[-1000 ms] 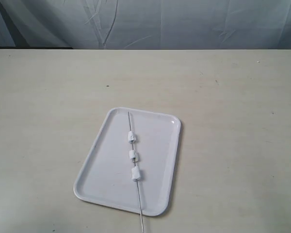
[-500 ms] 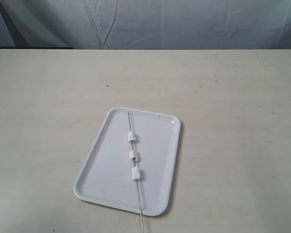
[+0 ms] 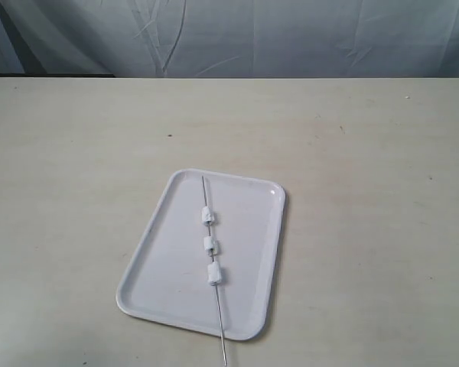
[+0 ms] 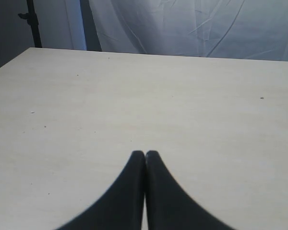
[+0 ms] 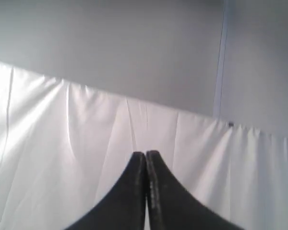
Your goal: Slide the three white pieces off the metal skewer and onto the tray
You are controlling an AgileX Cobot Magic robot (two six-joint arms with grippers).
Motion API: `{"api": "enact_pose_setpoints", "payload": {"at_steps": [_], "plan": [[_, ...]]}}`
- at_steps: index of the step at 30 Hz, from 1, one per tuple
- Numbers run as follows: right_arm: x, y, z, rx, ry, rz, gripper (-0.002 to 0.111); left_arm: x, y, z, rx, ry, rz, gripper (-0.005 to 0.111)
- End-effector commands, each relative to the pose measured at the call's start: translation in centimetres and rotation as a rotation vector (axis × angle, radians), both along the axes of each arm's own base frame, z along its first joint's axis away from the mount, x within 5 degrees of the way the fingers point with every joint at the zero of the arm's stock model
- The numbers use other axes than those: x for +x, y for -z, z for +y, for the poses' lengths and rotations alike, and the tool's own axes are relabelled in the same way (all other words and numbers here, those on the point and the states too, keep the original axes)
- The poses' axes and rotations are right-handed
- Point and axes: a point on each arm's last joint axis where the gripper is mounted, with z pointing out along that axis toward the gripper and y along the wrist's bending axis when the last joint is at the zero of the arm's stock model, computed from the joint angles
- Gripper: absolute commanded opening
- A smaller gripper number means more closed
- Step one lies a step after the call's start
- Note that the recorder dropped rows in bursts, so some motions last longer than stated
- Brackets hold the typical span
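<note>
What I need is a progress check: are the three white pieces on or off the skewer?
On. All three white pieces sit threaded along the metal skewer, which lies across the tray; none lies loose.

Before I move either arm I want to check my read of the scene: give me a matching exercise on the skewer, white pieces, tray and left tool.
Things:
1. metal skewer
2. three white pieces
3. tray
4. left tool

States:
A. shut, over bare table
B. threaded in a row on the skewer
C. flat on the table
D. lying along the tray, one end past its rim

Pairs: 1-D; 2-B; 3-C; 4-A
</note>
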Motion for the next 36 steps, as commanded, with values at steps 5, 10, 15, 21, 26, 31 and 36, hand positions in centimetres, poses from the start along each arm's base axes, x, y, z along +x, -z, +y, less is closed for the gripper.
{"api": "enact_pose_setpoints", "payload": {"at_steps": [5,10,15,21,26,31,36], "plan": [[12.7,3.1,-1.0,0.097,0.119,0.792,-0.001,0.0,0.0,0.0,-0.006,-0.003,-0.006,0.000],[19.5,7.3,0.1,0.196,0.063,1.142,-0.001,0.0,0.0,0.0,0.003,-0.003,-0.005,0.000],[26.6,14.9,4.7,0.516,-0.306,1.660,-0.001,0.0,0.0,0.0,0.003,-0.003,-0.005,0.000],[30.0,21.1,10.8,0.439,-0.771,1.960,-0.001,0.0,0.0,0.0,0.003,-0.003,-0.005,0.000],[27.6,26.2,17.5,0.248,-0.753,1.917,-0.001,0.0,0.0,0.0,0.003,-0.003,-0.005,0.000],[25.9,28.5,20.5,0.136,-0.743,1.926,0.034,0.0,0.0,0.0,0.003,-0.003,-0.005,0.000],[25.3,30.7,21.9,0.278,-0.737,2.059,0.041,0.0,0.0,0.0,0.003,-0.003,-0.005,0.000]]}}
